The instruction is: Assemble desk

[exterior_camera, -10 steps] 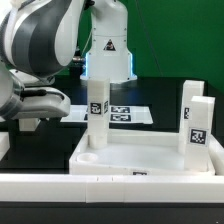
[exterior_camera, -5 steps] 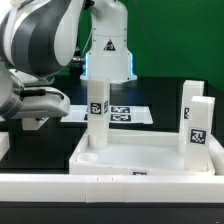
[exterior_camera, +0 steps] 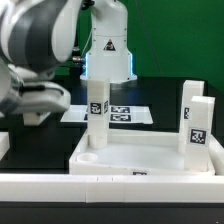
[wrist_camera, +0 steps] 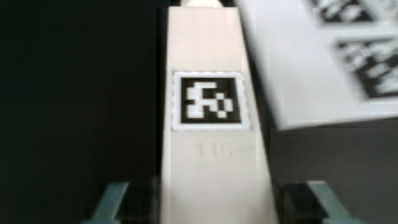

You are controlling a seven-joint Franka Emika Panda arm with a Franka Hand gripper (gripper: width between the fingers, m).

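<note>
Hand (wrist_camera: 212,200) astride tagged leg (wrist_camera: 210,110), fingers flanking it

White leg (wrist_camera: 208,110), black-and-white tag; white tabletop (exterior_camera: 140,160); black table (wrist_camera: 71,100).

From my console I see a black surface (exterior_camera: 160,95) under even light, with a green wall (exterior_camera: 175,40) behind it. The marker board (exterior_camera: 125,114) lies flat just beyond the hand (wrist_camera: 210,200). A long white rail (exterior_camera: 110,185) runs across the near edge.
</note>
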